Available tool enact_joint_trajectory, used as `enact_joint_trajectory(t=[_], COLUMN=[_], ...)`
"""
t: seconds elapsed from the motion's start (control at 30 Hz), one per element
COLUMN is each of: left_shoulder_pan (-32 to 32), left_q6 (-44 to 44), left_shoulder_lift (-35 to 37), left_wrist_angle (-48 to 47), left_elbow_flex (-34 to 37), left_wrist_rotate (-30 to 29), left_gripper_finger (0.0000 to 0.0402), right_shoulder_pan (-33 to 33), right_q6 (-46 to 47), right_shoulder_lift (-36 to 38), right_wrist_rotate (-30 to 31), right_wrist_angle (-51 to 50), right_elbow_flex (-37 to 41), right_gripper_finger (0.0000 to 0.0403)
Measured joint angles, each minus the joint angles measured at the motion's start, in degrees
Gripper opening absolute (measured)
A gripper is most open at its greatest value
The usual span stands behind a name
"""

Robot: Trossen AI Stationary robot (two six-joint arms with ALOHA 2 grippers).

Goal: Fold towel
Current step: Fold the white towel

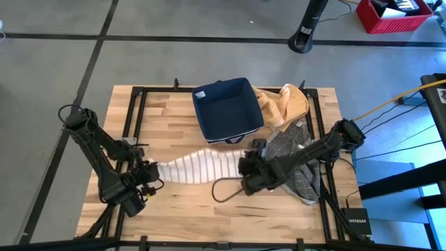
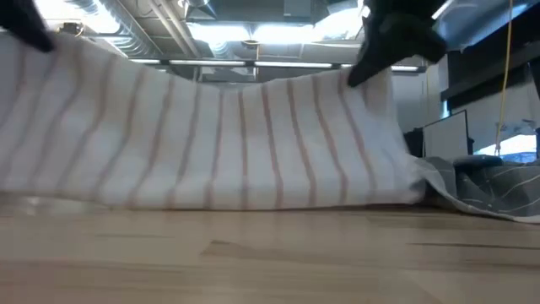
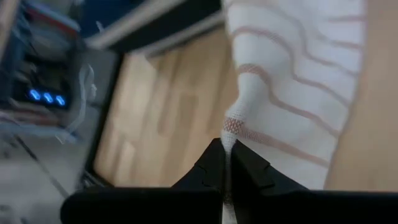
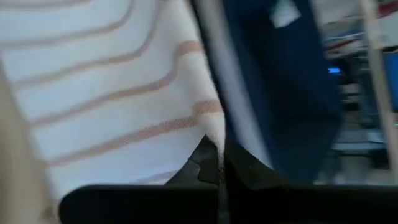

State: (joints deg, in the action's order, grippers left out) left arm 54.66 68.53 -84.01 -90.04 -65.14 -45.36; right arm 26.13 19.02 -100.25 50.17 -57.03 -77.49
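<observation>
One navy bin, apparently empty

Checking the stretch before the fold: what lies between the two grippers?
Only the striped towel, held between the left gripper and the right gripper, each shut on an end. The high view shows it.

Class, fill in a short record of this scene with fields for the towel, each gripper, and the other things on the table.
towel: white striped towel, stretched between both grippers, lifted at its two ends
left gripper: fingers shut on towel's left end
right gripper: fingers shut on towel's right end
bin: dark blue bin, behind towel
other cloths: tan cloth, grey patterned cloth, right side of table
</observation>
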Motion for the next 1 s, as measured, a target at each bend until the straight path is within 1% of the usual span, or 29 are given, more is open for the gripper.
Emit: enact_joint_trajectory(t=[0.07,0.1,0.23,0.33,0.4,0.47,0.6,0.7,0.83,1.0], left_shoulder_pan=[0.0,0.4,5.0,8.5,10.0,11.2,13.3,14.3,14.7,14.5], left_q6=[-1.2,-1.5,-1.7,-1.1,-1.3,-2.5,-2.9,-1.9,-1.8,-3.1], left_shoulder_lift=[0.0,-0.3,-3.7,-7.8,-10.7,-13.7,-17.0,-17.2,-17.1,-17.1], left_wrist_angle=[0.0,0.1,1.9,5.2,10.0,15.1,23.2,27.6,31.7,37.5], left_elbow_flex=[0.0,0.0,0.1,1.6,2.8,3.1,3.2,3.1,3.1,3.1], left_wrist_rotate=[-2.6,-2.9,-2.8,-1.7,1.5,6.0,13.5,16.2,18.9,22.7], left_gripper_finger=[0.0001,0.0001,0.0001,0.0001,0.0001,0.0001,0.0002,0.0006,0.0004,0.0004], right_shoulder_pan=[1.0,2.1,9.4,13.9,16.1,18.0,21.2,22.5,23.0,22.9], right_q6=[0.0,0.2,1.4,2.0,2.1,2.2,3.8,6.5,9.7,12.4], right_shoulder_lift=[0.0,0.0,-1.4,-3.0,-4.4,-6.1,-7.9,-8.1,-8.1,-8.1], right_wrist_rotate=[2.1,2.7,4.6,3.7,1.1,-1.1,-2.6,-5.6,-11.6,-21.8], right_wrist_angle=[-0.2,-0.1,2.6,7.6,13.2,18.8,24.3,26.2,28.7,30.7], right_elbow_flex=[0.0,0.0,0.4,3.7,6.6,8.8,9.2,9.2,9.2,9.1], right_gripper_finger=[0.0001,0.0001,0.0001,0.0001,0.0002,0.0002,0.0002,0.0005,0.0007,0.0008])
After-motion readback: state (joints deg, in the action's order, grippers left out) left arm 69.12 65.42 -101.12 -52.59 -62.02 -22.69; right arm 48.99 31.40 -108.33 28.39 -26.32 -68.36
